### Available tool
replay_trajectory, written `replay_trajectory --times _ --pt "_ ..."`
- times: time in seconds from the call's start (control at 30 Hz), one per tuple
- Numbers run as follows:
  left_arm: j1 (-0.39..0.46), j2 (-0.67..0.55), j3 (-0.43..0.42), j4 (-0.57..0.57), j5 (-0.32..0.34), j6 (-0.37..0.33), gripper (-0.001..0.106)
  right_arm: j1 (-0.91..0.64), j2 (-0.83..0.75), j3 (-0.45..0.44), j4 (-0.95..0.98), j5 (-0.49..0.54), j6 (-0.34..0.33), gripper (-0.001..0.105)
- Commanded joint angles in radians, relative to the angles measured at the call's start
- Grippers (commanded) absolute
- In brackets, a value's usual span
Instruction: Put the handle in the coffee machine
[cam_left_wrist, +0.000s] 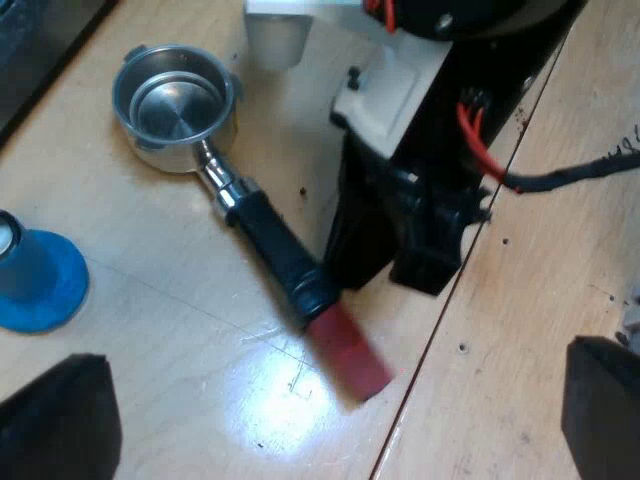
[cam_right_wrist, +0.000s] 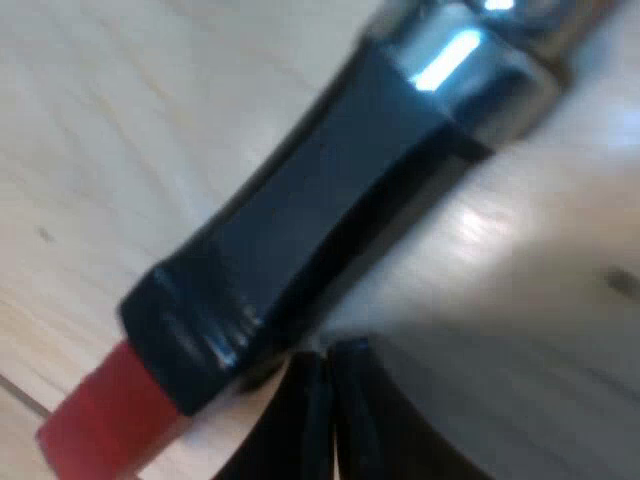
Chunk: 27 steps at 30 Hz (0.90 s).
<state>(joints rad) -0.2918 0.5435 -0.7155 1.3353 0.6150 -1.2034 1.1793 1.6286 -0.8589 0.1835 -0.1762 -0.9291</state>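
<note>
The metal holder (cam_left_wrist: 175, 100) lies flat on the wooden table, basket up, and its dark handle (cam_left_wrist: 280, 250) ends in red (cam_left_wrist: 348, 352). My right gripper (cam_left_wrist: 390, 260) stands on the table right beside the handle's dark end, not around it. In the right wrist view the handle (cam_right_wrist: 300, 220) runs just beyond my right gripper (cam_right_wrist: 328, 410), whose fingers are pressed together with nothing between them. My left gripper (cam_left_wrist: 330, 420) hovers above the red end, its fingers (cam_left_wrist: 60, 425) spread wide apart and holding nothing.
A blue tamper (cam_left_wrist: 35, 280) stands on the table a short way from the holder's basket. A dark edge (cam_left_wrist: 30, 50) borders the table beyond the basket. A seam (cam_left_wrist: 440, 330) runs through the wooden top near the red end.
</note>
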Motion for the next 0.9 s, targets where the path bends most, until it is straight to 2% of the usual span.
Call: replay_trajectory --times 0.03,0.1,0.37,0.6,0.77,0.9 --pt "0.001 0.001 -0.003 0.007 -0.006 0.014 0.09 0.002 0.039 -0.028 -0.063 -0.005 0.016 0.0" --pt "0.001 0.001 -0.003 0.007 -0.006 0.019 0.09 0.002 0.063 -0.051 -0.106 0.023 0.037 0.0" --pt "0.001 0.001 -0.003 0.007 -0.014 0.036 0.09 0.002 0.095 -0.087 -0.183 0.094 0.037 0.0" --pt "0.001 0.001 -0.003 0.007 -0.015 0.036 0.09 0.007 0.091 -0.087 -0.087 -0.001 0.028 0.0" --pt "0.001 0.001 -0.003 0.007 -0.015 0.036 0.09 0.034 0.044 -0.087 0.067 0.001 0.01 0.0" --pt "0.001 0.001 -0.003 0.007 -0.015 0.036 0.09 0.042 -0.003 -0.087 0.186 0.044 0.0 0.0"
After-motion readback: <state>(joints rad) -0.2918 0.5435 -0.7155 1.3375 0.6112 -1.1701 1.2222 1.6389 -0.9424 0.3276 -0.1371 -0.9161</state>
